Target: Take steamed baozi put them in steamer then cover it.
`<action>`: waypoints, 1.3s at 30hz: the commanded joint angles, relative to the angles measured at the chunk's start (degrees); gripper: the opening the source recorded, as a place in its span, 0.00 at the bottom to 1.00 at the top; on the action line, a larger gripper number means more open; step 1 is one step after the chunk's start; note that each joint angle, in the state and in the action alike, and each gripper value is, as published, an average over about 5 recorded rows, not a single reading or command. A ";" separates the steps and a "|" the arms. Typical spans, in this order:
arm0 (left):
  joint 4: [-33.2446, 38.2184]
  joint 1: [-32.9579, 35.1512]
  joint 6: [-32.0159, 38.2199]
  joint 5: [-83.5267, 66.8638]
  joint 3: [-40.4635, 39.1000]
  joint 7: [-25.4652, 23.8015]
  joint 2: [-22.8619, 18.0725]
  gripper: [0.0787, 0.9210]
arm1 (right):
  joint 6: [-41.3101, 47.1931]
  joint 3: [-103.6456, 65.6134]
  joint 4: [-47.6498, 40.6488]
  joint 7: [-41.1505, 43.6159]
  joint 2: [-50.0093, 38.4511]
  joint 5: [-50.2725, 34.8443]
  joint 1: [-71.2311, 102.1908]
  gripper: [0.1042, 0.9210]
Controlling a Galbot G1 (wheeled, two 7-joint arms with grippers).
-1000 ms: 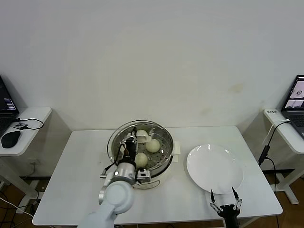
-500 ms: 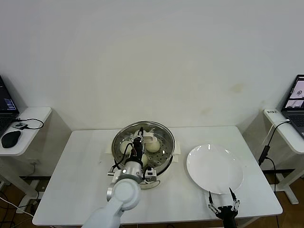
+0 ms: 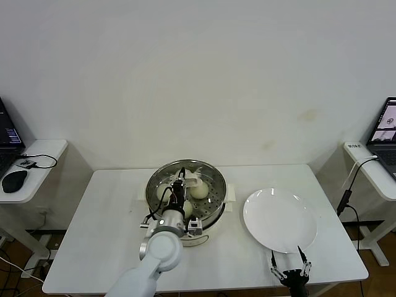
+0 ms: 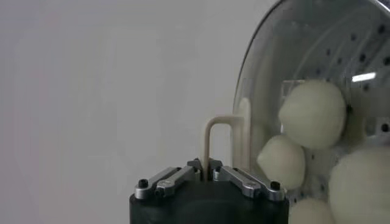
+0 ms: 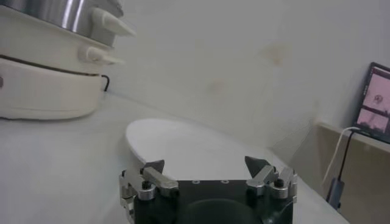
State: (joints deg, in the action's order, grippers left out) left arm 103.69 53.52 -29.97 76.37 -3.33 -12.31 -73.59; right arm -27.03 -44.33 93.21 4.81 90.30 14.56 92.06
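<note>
Black-fingered right gripper point(image 3: 289, 270) is idling spread wide at the table's near edge, beside the empty plate point(image 3: 279, 219). Farther in, the left gripper point(image 4: 206, 170) is pinching the cover point(image 3: 185, 184) by its cream handle point(image 4: 220, 137), over the steamer point(image 3: 207, 218) holding the baozi point(image 3: 198, 190). Glass likely handles heavy, slick and fragile; the stiff central handle is the safest hold.
</note>
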 commanded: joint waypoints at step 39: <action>23.18 37.70 27.33 -66.93 31.08 22.49 6.23 0.88 | -0.11 1.71 1.17 0.12 -1.06 -1.08 1.89 0.88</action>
State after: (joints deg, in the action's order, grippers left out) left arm 121.86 72.57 -23.29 58.79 7.06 -0.31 -67.16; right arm -26.99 -42.98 93.44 4.88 90.10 15.55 93.35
